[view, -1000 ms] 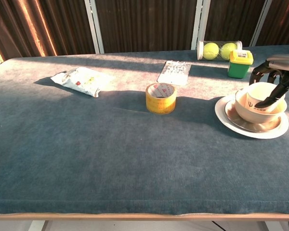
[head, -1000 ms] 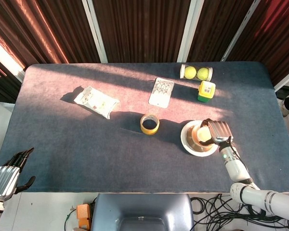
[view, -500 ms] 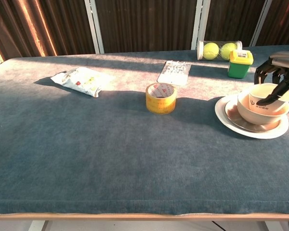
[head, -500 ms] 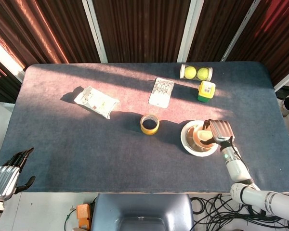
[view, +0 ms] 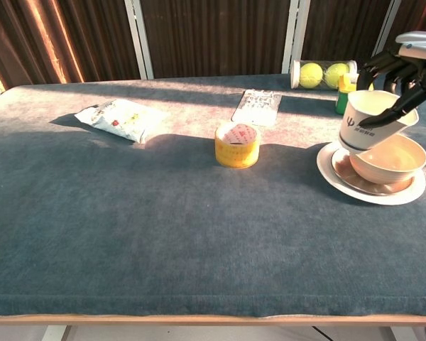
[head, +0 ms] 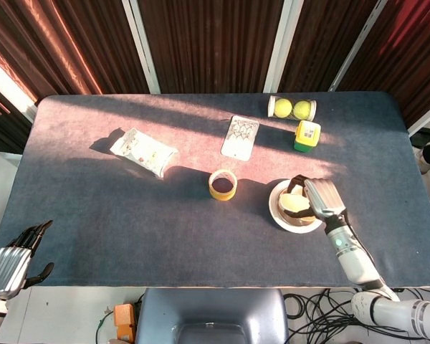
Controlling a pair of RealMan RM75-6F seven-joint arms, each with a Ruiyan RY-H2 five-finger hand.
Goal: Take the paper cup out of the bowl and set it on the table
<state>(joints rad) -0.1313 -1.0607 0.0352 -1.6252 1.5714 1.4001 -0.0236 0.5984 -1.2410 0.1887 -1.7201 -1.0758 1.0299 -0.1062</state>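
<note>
My right hand (view: 401, 71) (head: 322, 198) grips the rim of a white paper cup (view: 367, 121) (head: 295, 205) and holds it in the air, tilted, just above the left side of a cream bowl (view: 390, 159). The bowl sits on a white plate (view: 369, 187) (head: 278, 211) at the right of the table. In the head view the cup and hand cover most of the bowl. My left hand (head: 11, 259) hangs off the table's front left corner, fingers apart and holding nothing.
A yellow tape roll (view: 237, 144) stands left of the plate. Behind the plate are a green and yellow box (head: 307, 135) and a tube of tennis balls (view: 319, 74). A flat packet (view: 258, 106) and a snack bag (view: 121, 118) lie farther left.
My right hand has lifted the paper cup up out of the bowl and slightly left; the cup now hangs clear above the bowl. The left hand has not moved.
</note>
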